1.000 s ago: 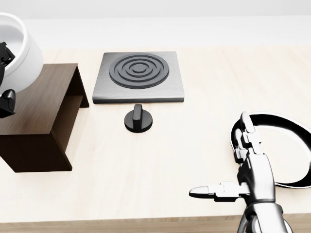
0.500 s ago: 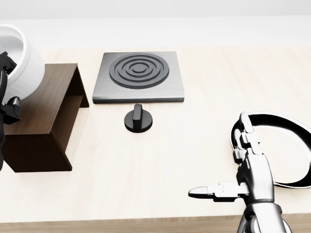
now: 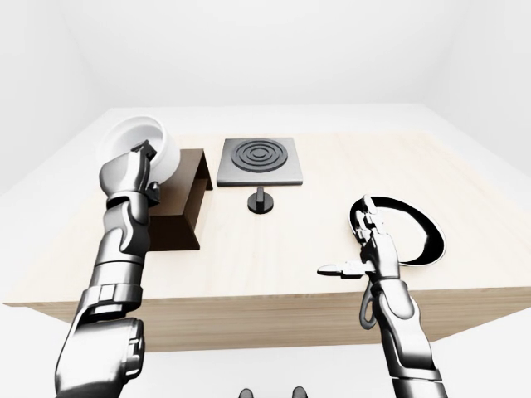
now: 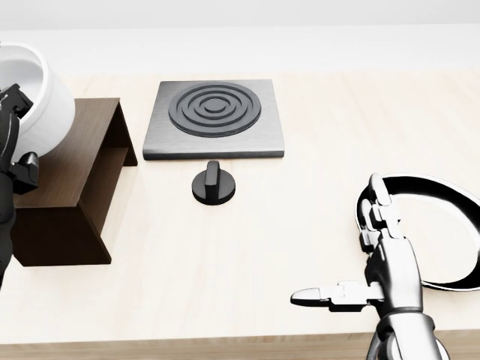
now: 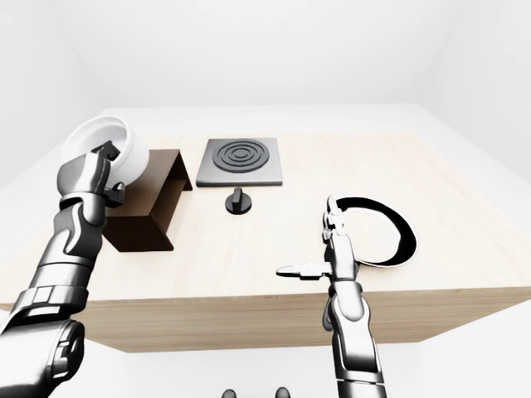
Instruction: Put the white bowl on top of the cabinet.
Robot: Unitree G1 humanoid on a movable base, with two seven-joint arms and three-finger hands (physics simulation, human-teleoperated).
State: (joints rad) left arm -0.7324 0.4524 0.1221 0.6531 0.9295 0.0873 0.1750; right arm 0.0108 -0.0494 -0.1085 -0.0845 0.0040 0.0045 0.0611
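Note:
The white bowl point(image 4: 37, 94) is tilted and held over the left end of the dark brown cabinet point(image 4: 79, 169), at the left of the head view. My left hand point(image 3: 137, 170) is shut on the bowl's rim, with fingers inside and outside its wall. The bowl's underside is hidden, so I cannot tell whether it touches the cabinet top. My right hand point(image 4: 352, 255) is open and empty, fingers spread, low at the right, just left of a white plate.
A grey stove plate with black rings point(image 4: 217, 116) lies right of the cabinet, with a black knob point(image 4: 214, 184) below it. A white plate with a black rim point(image 4: 439, 225) lies at the right. The table's near edge point(image 4: 187, 346) runs along the bottom.
My left hand has shifted slightly right with the bowl, further over the cabinet. The right hand has not moved.

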